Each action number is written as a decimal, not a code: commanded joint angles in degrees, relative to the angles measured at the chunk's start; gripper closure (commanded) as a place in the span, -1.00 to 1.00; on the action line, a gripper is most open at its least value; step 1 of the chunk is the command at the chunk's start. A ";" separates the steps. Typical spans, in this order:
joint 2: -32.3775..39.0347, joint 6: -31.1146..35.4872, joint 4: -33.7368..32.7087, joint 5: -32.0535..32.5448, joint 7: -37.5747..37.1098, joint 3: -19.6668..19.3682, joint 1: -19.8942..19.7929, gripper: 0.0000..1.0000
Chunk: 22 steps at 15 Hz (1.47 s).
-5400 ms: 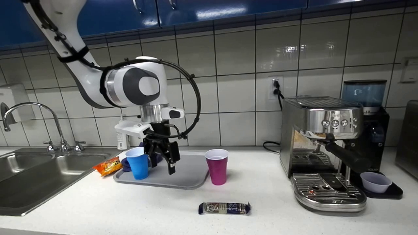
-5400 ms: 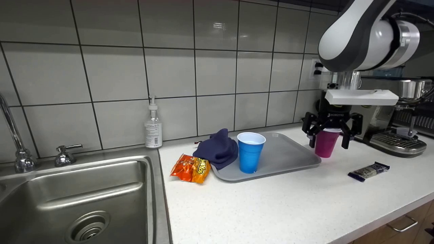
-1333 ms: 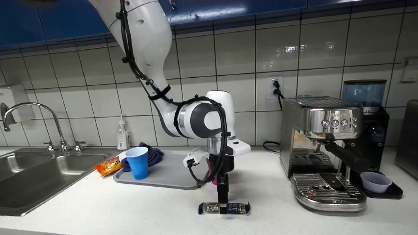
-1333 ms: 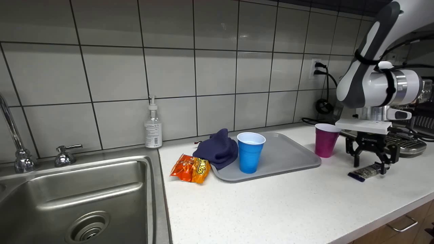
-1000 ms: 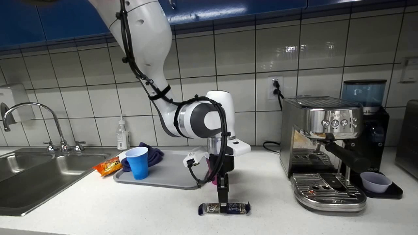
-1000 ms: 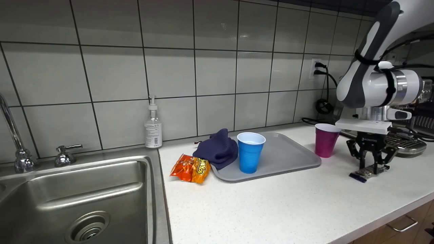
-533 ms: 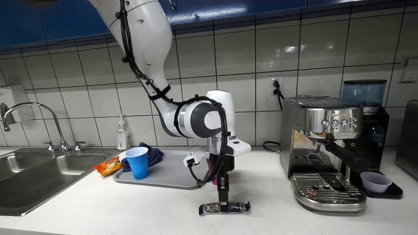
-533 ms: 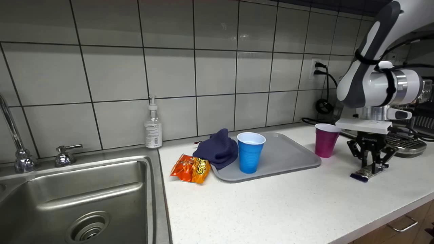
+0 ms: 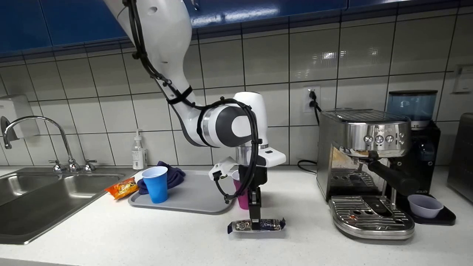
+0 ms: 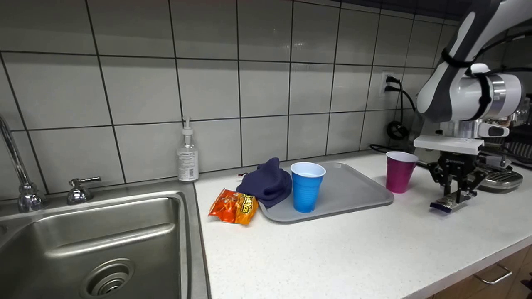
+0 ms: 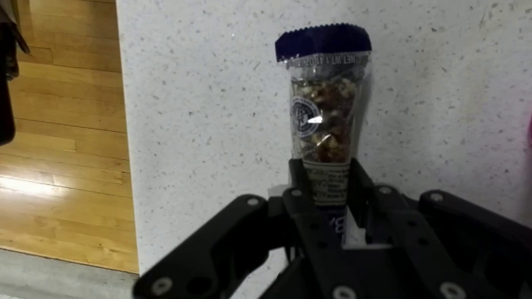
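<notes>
Plainly, the gripper (image 11: 325, 177) holds the wrapped bar (image 11: 326, 120) pinched at its middle, apparently just above the counter (image 9: 166, 236), on the near right of the gray tray (image 9: 190, 192).

This is a kitchen: in an exterior view, a sink (image 9: 87, 186) and tap (image 9: 74, 166) lie well left of the claw (image 9: 255, 223), an espresso machine (image 9: 354, 147) and grinder (image 9: 412, 111) stand to its right, a tiled wall (image 9: 314, 55) rises behind it, and cupboards (image 9: 273, 11) hang high above.

An espresso machine (image 9: 373, 138) (boxy, silver) stands beside a grinder (image 9: 425, 147).
</notes>
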<state>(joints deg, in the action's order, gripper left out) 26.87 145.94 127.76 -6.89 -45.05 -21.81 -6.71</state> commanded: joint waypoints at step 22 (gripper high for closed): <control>-20.45 0.04 17.17 14.06 6.48 9.97 5.24 0.86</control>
<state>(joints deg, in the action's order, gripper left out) 8.91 146.17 143.32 4.81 -40.45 -13.42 -1.69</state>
